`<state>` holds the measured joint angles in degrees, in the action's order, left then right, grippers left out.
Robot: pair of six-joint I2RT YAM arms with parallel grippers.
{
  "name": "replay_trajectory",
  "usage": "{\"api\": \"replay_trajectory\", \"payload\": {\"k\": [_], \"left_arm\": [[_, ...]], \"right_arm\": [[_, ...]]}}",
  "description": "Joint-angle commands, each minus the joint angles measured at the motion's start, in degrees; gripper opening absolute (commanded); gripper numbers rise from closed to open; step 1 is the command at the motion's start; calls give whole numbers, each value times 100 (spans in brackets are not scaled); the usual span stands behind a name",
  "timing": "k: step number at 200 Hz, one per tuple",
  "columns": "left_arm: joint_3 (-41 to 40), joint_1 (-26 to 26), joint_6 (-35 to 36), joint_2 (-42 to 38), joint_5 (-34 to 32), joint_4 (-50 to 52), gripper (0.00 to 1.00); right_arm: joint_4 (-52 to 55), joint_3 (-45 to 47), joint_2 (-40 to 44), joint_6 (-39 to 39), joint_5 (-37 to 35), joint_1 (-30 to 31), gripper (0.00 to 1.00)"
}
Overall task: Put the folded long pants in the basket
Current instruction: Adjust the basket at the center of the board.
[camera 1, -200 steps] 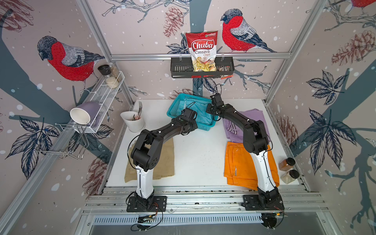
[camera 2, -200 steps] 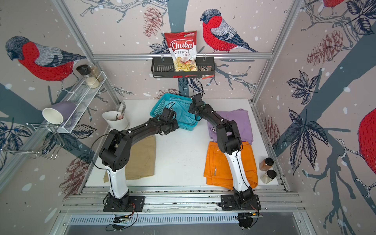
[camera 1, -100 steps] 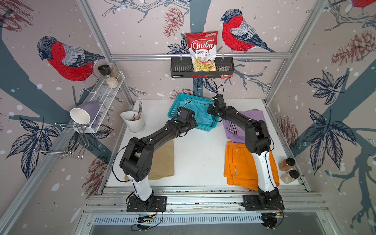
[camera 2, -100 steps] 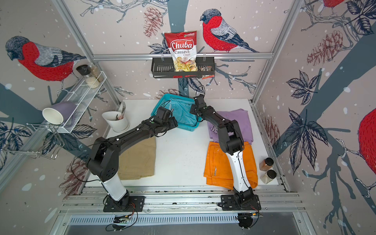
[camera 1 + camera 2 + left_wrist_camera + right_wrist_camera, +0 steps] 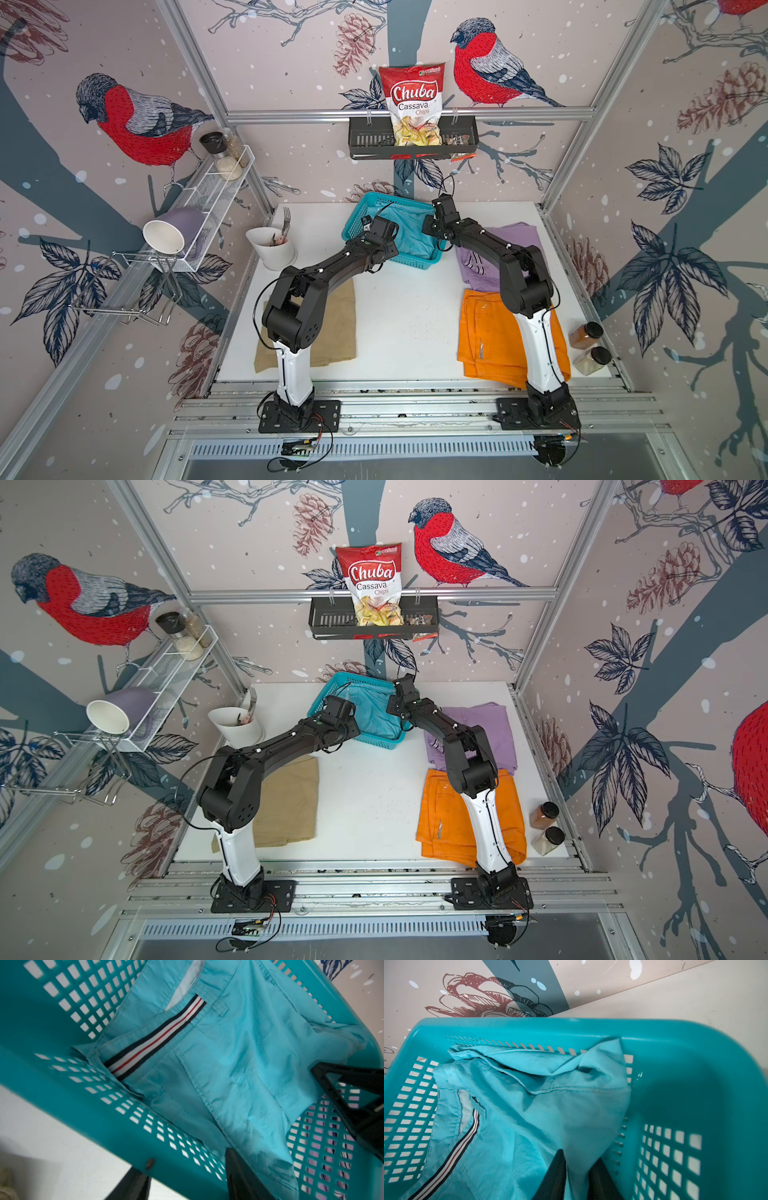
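Light-blue striped pants (image 5: 529, 1126): lying inside basket (image 5: 571, 1026), directly ahead of right tool (image 5: 579, 1157), which pinches one fold; left tool (image 5: 187, 1165) spread, empty, at basket wall

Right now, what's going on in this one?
Both arms are at the teal basket, with the light blue pants already lying inside it. The right gripper is pinching a fold of that cloth, while the left gripper stands open over it, gripping nothing. The beige pants, orange pants and lilac pants lie folded on the white table, not yet moved.
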<state>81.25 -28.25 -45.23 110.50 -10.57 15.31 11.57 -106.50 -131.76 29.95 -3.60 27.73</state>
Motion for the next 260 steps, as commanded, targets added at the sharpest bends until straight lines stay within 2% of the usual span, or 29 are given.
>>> {"api": "replay_trajectory", "payload": {"k": [1, 21, 38, 64, 77, 105, 129, 161, 181, 204, 224, 235, 260], "left_arm": [[57, 55, 195, 136, 0, 234, 40], [48, 51, 142, 173, 119, 207, 22], [98, 49, 142, 240, 140, 229, 18], [284, 51, 123, 463, 140, 432, 0], [360, 48, 82, 570, 181, 520, 0], [259, -42, -159, 538, 271, 584, 0], [206, -362, -301, 405, 320, 601, 0], [293, -847, -427, 368, 178, 674, 0], [269, -965, -562, 390, 183, 734, 0], [96, -967, -715, 335, 185, 700, 0], [-99, -970, -814, 217, 198, 561, 0], [-179, -972, -843, 168, 228, 504, 0], [-213, -972, -880, 126, 164, 527, 0]], "right_arm": [[357, 34, 31, -199, 82, 60, 0], [341, 20, 10, -209, 76, 75, 0], [329, 28, 4, -222, 84, 96, 0], [328, 18, 14, -262, 55, 128, 1], [329, 17, 9, -262, 77, 128, 3], [306, -10, 11, -244, 188, 140, 17], [503, -177, -44, -121, 5, 178, 42], [1251, -886, -378, -16, -536, 328, 68], [1306, -939, -323, -63, -871, 438, 77], [1265, -895, -137, -32, -912, 420, 81], [1203, -914, 31, -20, -505, 304, 87], [1142, -890, 136, -6, -212, 234, 99], [1061, -715, 332, 257, 117, 36, 99]]}}
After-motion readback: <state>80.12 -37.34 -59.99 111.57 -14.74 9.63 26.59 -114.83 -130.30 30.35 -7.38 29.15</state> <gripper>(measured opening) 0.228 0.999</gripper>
